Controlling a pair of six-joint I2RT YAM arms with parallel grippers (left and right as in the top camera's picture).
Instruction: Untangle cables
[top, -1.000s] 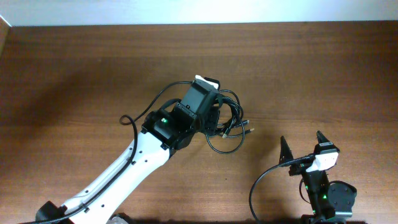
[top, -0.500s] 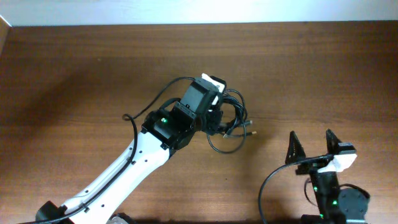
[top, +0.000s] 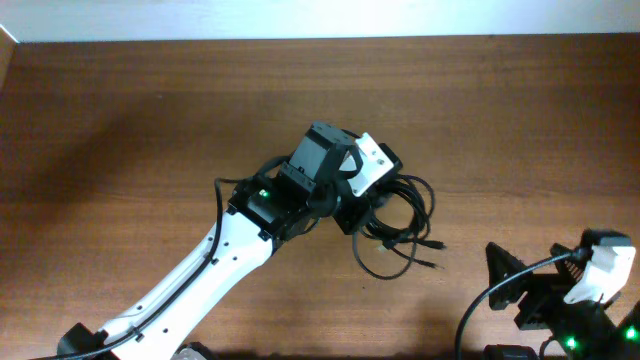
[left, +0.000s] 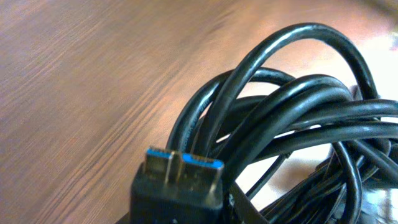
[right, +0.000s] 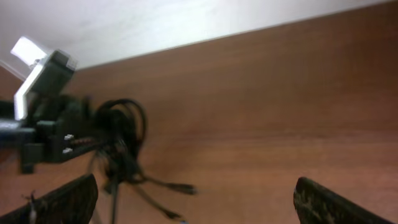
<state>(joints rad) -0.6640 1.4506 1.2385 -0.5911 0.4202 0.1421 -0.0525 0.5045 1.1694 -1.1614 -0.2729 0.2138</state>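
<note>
The cables are a knotted bundle of thin black cords in the middle of the table, with loose plug ends trailing to the right. My left gripper is shut on the left side of the bundle. In the left wrist view the coiled cables fill the right half of the frame, and a black plug with a blue insert sits right at the jaws and hides the fingers. My right gripper is open and empty at the front right, well apart from the bundle. In the right wrist view its fingers are spread wide, and the cables lie far to the left.
The brown wooden table ends at a pale wall along the back edge. The left arm's white link runs diagonally from the front left. A thicker black robot cable loops beside the right arm's base.
The left gripper has moved right and a little toward the front, and the cable bundle has moved with it. The right arm has drawn back toward the front right corner, with its fingers still spread.
</note>
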